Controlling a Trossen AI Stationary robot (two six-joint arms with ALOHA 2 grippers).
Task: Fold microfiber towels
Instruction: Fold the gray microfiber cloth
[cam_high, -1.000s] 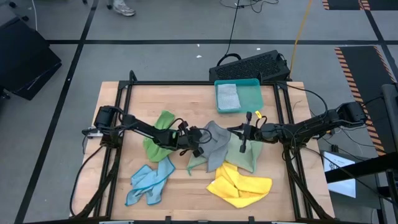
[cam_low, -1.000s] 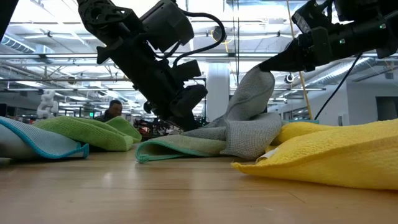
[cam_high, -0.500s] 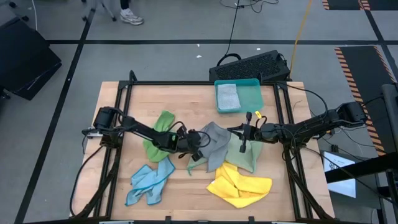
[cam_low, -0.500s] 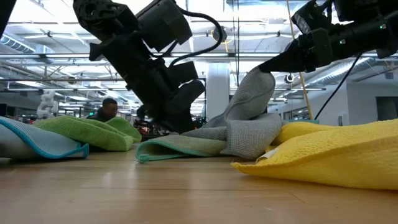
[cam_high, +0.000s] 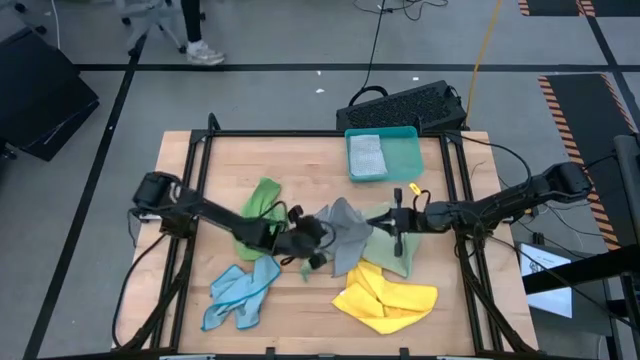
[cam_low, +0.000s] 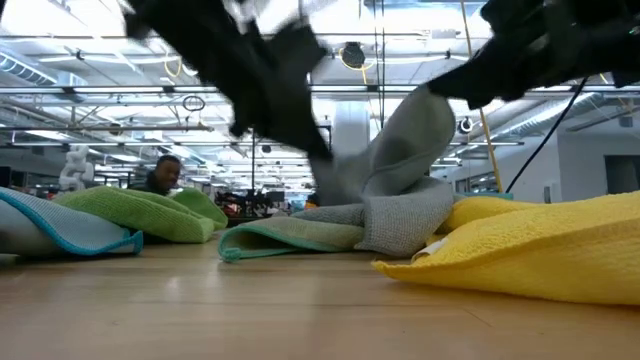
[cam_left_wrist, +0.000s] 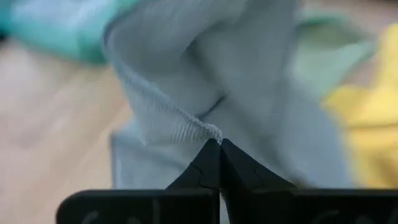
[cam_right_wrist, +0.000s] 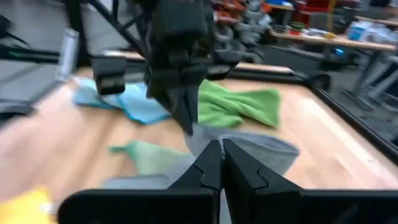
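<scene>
Worked in a large open robotics lab or industrial workshop hall. My wooden table (cam_high: 310, 155) stood in a black metal frame on grey flooring marked with dark tape lines and an orange-and-black hazard strip (cam_high: 567, 105). Cables (cam_high: 375, 40) trailed across the floor. Beyond the table: high ceiling with light strips (cam_low: 90, 45), rows of benches, a seated person (cam_low: 160, 175), cluttered workbenches (cam_right_wrist: 323, 37).

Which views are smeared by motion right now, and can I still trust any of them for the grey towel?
Low view: both dark arms streak badly, yet the grey microfiber towel and the yellow microfiber towel read clearly. Left wrist view: the cloth is soft and blurred beyond the left gripper. Right wrist view: smeared past the right gripper. High view: steady and evenly lit, the best reference.
</scene>
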